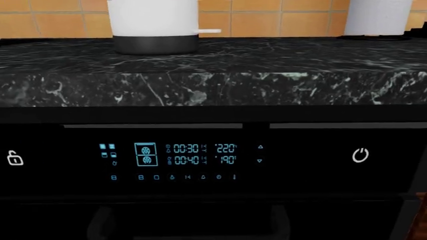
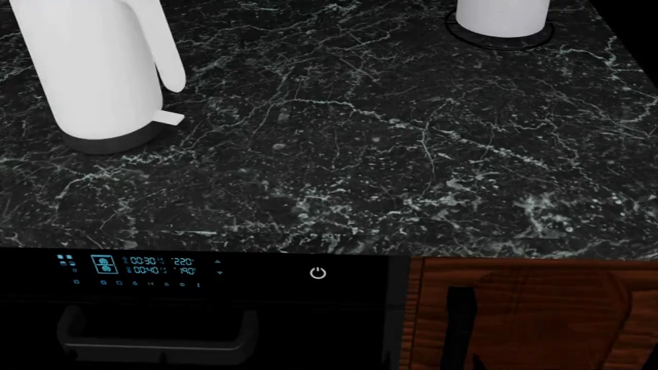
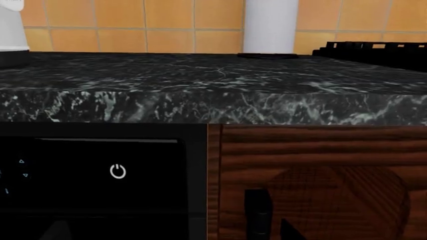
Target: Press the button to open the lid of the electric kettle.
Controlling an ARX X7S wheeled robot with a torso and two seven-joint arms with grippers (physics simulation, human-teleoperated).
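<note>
You cannot see either set of fingers in any view, so you cannot tell whether they are released or clenched, nor how far they sit from anything.

Both wrist views look level at the front edge of the bench (image 1: 213,87), with the oven panel (image 1: 213,160) filling the lower half of the left wrist view. Its blue display (image 1: 170,161) glows left of centre and a white power symbol (image 1: 360,155) sits at the right. In the right wrist view the same power symbol lies at lower left, and a brown wooden cabinet door (image 3: 320,185) fills the lower right.

The kettle (image 2: 98,69) stands at the upper left of the head view, upright on the black marbled bench, with its dark base ring (image 2: 113,141) on the surface and a small white tab (image 2: 168,117) sticking out just above that ring. Its loop handle (image 2: 168,54) faces the frame's centre. The top of the kettle is cut off by the frame edge in every view, so the button is not visible.

A plain white cylinder (image 2: 501,15) stands at the upper right of the head view, well apart from the kettle, with open bench between them.
</note>
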